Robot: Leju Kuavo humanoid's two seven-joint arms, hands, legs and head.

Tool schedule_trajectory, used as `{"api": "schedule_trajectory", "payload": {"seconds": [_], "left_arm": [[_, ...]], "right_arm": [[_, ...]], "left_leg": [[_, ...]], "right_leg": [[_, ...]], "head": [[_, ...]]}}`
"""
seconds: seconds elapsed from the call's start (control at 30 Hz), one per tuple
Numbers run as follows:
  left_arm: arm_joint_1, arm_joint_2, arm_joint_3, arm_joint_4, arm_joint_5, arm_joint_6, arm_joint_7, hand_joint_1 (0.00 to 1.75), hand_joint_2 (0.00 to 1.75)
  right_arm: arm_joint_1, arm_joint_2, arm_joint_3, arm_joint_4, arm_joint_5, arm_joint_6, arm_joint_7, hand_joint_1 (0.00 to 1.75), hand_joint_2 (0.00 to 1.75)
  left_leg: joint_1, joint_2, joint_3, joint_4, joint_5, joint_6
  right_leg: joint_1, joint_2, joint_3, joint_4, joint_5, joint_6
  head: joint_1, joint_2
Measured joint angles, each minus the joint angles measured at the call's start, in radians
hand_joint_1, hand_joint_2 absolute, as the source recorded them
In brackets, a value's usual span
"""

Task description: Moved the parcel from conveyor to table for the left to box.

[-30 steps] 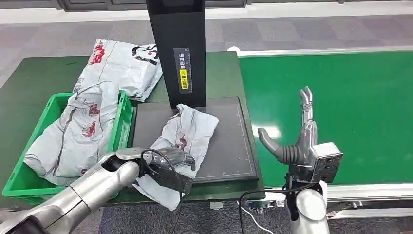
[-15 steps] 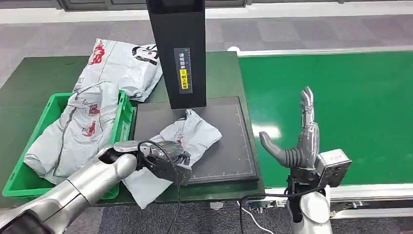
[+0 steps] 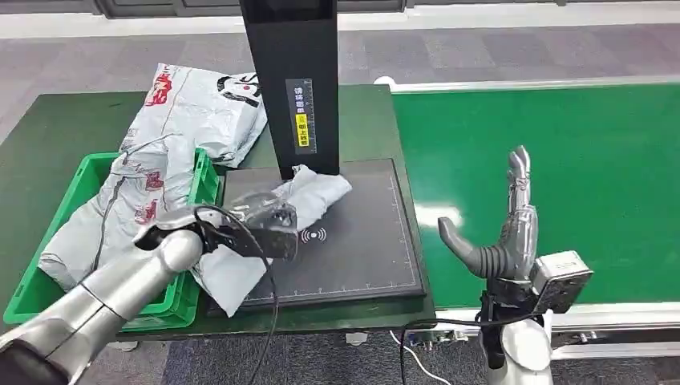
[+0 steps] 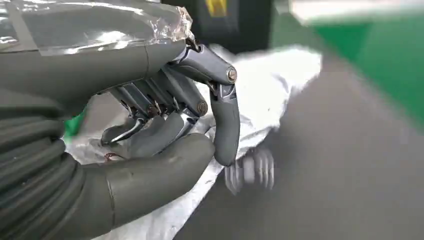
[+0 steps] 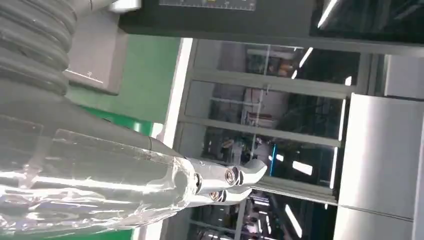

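Observation:
A crumpled grey parcel (image 3: 317, 192) lies across the left part of the black scanner pad (image 3: 361, 249), its lower end hanging over the pad's near left corner. My left hand (image 3: 261, 228) grips it near the middle, beside the green box (image 3: 32, 297). In the left wrist view the fingers (image 4: 165, 125) curl around the grey plastic of the parcel (image 4: 270, 85). My right hand (image 3: 501, 233) stands upright and open over the near edge of the green conveyor (image 3: 561, 144), holding nothing. Its straight fingers (image 5: 210, 180) appear in the right wrist view.
The green box holds several grey parcels (image 3: 136, 208). A larger grey parcel (image 3: 200, 108) lies on the table behind it. A tall black scanner column (image 3: 293, 80) rises at the back of the pad.
My left hand has pulled the parcel leftward and farther back across the pad, toward the green box. My right hand has drifted slightly to the right, still open.

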Motion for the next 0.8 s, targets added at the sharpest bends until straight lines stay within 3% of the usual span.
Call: {"api": "schedule_trajectory", "payload": {"seconds": [0.27,0.8], "left_arm": [[-0.013,0.047,0.105,-0.092,-0.002,-0.004,0.021,1.75,1.75],[-0.012,0.056,0.122,-0.12,-0.004,-0.004,0.021,1.75,1.75]], "right_arm": [[0.01,0.0,-0.008,-0.008,-0.003,-0.004,-0.003,0.0,1.75],[0.011,0.0,-0.008,-0.008,-0.003,-0.004,-0.003,0.0,1.75]], "left_leg": [[0.0,-0.001,0.0,0.0,0.0,0.0],[0.0,-0.001,0.0,0.0,0.0,0.0]], "right_leg": [[0.0,-0.002,0.001,0.0,0.0,0.0],[0.0,-0.001,0.0,0.0,0.0,0.0]], "head": [[0.0,0.0],[0.0,0.0]]}}
